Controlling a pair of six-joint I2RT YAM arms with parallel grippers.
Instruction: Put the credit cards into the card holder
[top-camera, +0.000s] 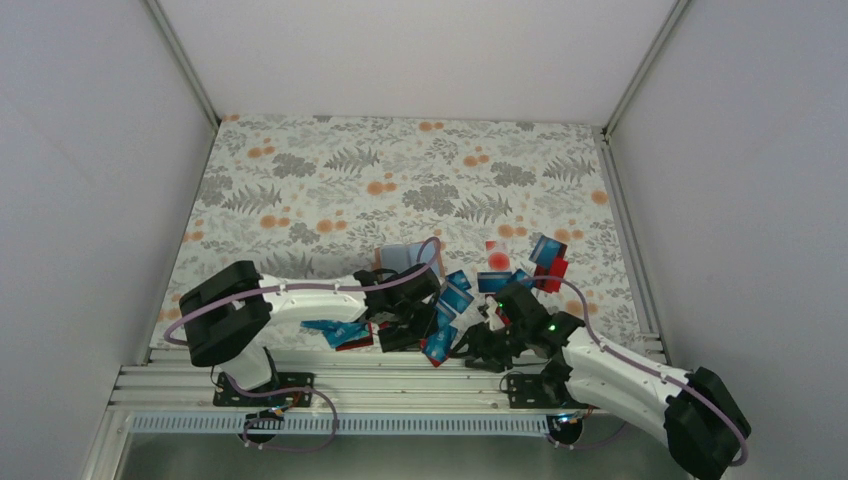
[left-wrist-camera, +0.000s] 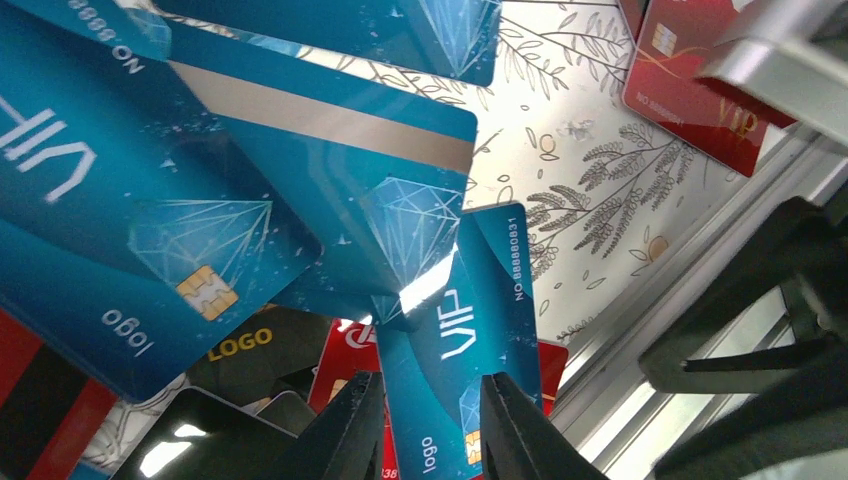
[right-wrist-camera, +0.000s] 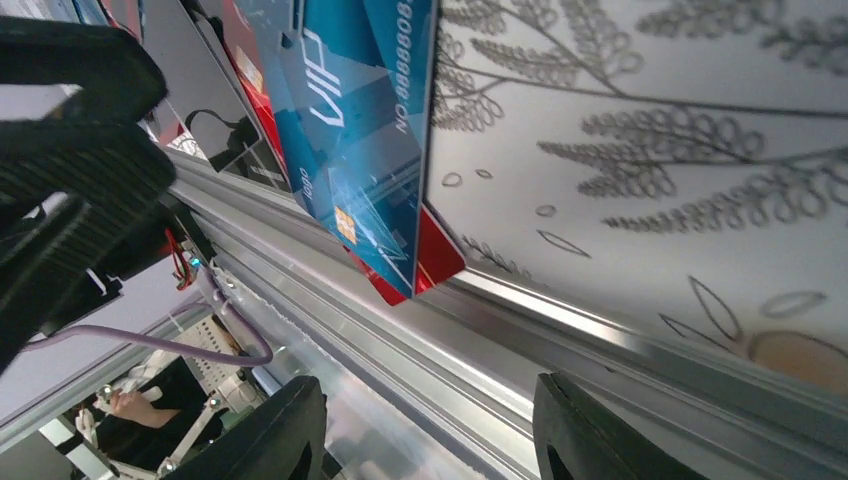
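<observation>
The table (top-camera: 300, 180), under a fern-and-orange-dot cloth, ends at the near side in a metal rail (top-camera: 400, 375). The left arm (top-camera: 300, 298) lies along the near edge, reaching right, and the right arm (top-camera: 610, 365) reaches left toward it, so the two wrists sit close together at near centre. The cards (top-camera: 455, 298) are strewn in a loose band from near centre out to the right, mostly teal and blue. Red ones lie at the far right of the band, and a few more lie left of the left wrist. The holder (top-camera: 380, 258) seems to be the tan patch at the far-left side of the band, just beyond the left wrist, with a pale card against it; it is too small to be sure. In the left wrist view large teal cards overlap over black and red ones. A teal VIP card (left-wrist-camera: 450, 330) lies at the table's near edge on a red card (right-wrist-camera: 435, 262), their corners over the rail. The left gripper (left-wrist-camera: 432, 385) has its jaws narrow, with that VIP card showing in the gap; contact cannot be told. The right gripper (right-wrist-camera: 428, 390) is over the rail, jaws fairly wide, holding nothing.
</observation>
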